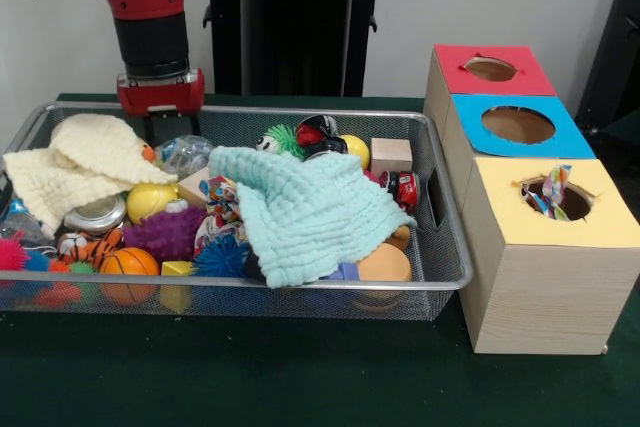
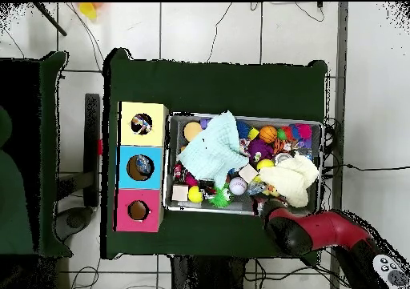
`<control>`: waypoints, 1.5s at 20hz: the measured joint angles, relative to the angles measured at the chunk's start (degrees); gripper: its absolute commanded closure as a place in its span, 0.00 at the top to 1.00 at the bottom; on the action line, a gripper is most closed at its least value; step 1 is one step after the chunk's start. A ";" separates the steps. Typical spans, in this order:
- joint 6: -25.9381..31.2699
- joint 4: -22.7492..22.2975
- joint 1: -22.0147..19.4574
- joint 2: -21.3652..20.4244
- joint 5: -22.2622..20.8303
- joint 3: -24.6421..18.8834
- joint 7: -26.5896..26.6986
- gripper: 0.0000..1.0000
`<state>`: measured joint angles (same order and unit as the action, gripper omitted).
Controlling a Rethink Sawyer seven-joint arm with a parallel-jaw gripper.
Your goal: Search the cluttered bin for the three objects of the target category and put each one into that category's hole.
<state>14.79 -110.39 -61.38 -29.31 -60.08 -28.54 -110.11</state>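
Note:
A wire mesh bin (image 1: 440,282) holds mixed clutter. A mint cloth (image 1: 305,212) covers its middle and a cream cloth (image 1: 75,167) its left end. Showing around them are an orange basketball (image 1: 128,263), a purple spiky ball (image 1: 165,232), a yellow ball (image 1: 148,200), a wooden cube (image 1: 390,155) and a red toy car (image 1: 405,187). Beside the bin stand a red box (image 1: 490,69), a blue box (image 1: 518,125) and a yellow box (image 1: 560,202), each with a hole on top. A colourful wrapper (image 1: 553,187) sticks out of the yellow hole. My gripper (image 1: 162,129) hangs at the bin's far left rim, partly hidden.
In the overhead view the bin (image 2: 244,118) lies right of the box row (image 2: 142,167), and my red arm (image 2: 316,231) reaches in from the lower right. Green cloth covers the table (image 1: 300,367). A black stand (image 1: 290,27) rises behind the bin.

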 measured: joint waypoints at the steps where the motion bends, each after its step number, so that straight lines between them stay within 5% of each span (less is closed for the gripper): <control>1: 0.18 -0.57 -0.32 -0.57 0.81 -0.46 0.00 1.00; 11: 1.05 -3.14 -0.44 -4.43 5.35 -3.67 0.00 1.00; 30: 1.05 -3.71 -0.42 -6.06 6.38 -5.05 0.00 1.00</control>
<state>15.84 -114.10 -61.81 -35.37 -53.70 -33.59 -110.11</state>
